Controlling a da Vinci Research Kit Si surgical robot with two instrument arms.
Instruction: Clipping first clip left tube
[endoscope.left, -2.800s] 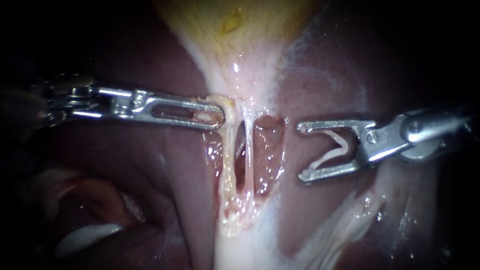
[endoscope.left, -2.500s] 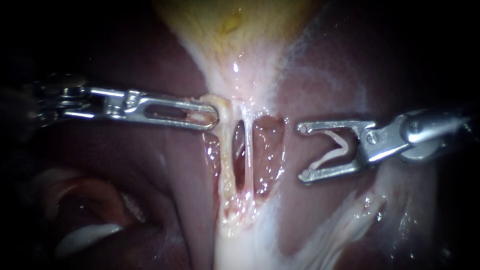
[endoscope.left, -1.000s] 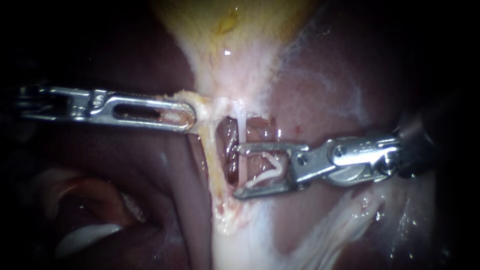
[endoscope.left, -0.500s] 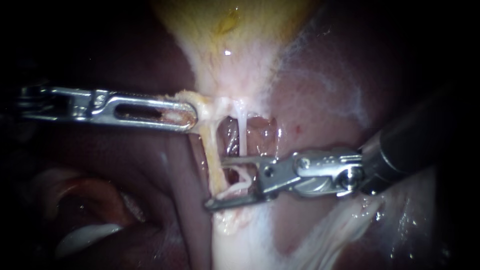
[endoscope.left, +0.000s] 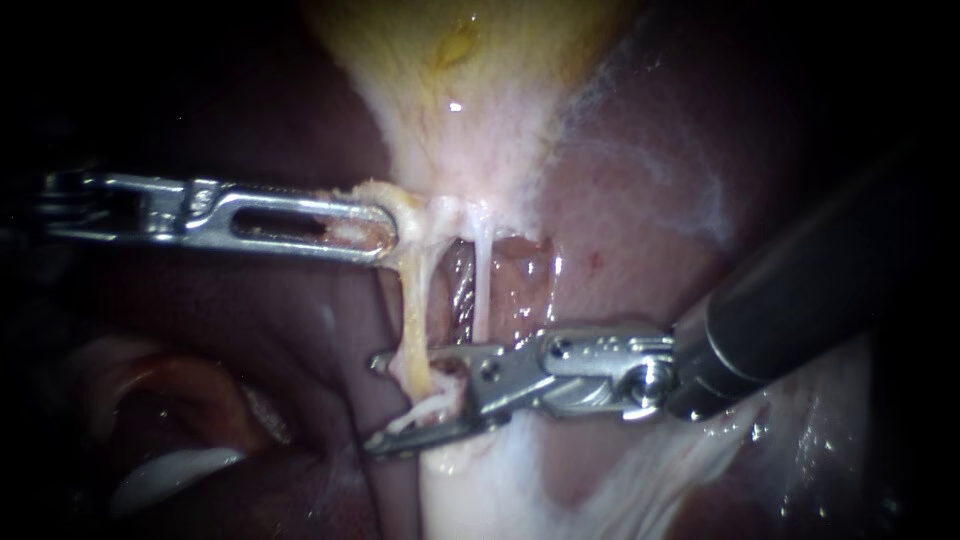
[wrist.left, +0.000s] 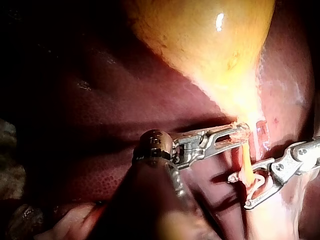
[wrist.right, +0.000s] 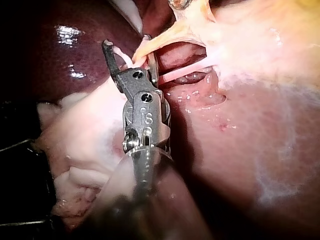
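My left instrument (endoscope.left: 385, 228) comes in level, and its jaws are shut on the pale tissue at the top of the tubes, below the yellow gallbladder (endoscope.left: 470, 60). The yellowish left tube (endoscope.left: 412, 300) is stretched taut downward from that grip. My right instrument (endoscope.left: 378, 403) holds a white clip (endoscope.left: 432, 408) in jaws that stand wide apart. The lower part of the left tube lies between the clip's legs. The thin whitish right tube (endoscope.left: 482, 290) lies behind the right instrument's upper jaw. In the left wrist view my left instrument (wrist.left: 240, 132) grips the top of the left tube (wrist.left: 246, 167). In the right wrist view the left tube (wrist.right: 155, 42) crosses my right instrument (wrist.right: 127, 50).
Dark red liver (endoscope.left: 620, 200) lies on both sides of the tubes. White fatty tissue (endoscope.left: 480, 490) spreads below the right instrument. A pale fold (endoscope.left: 170, 470) shows at the lower left.
My right instrument has moved left and down with the clip, past the right tube, until its jaws straddle the left tube. My left instrument drew the gripped tissue leftward and now holds still.
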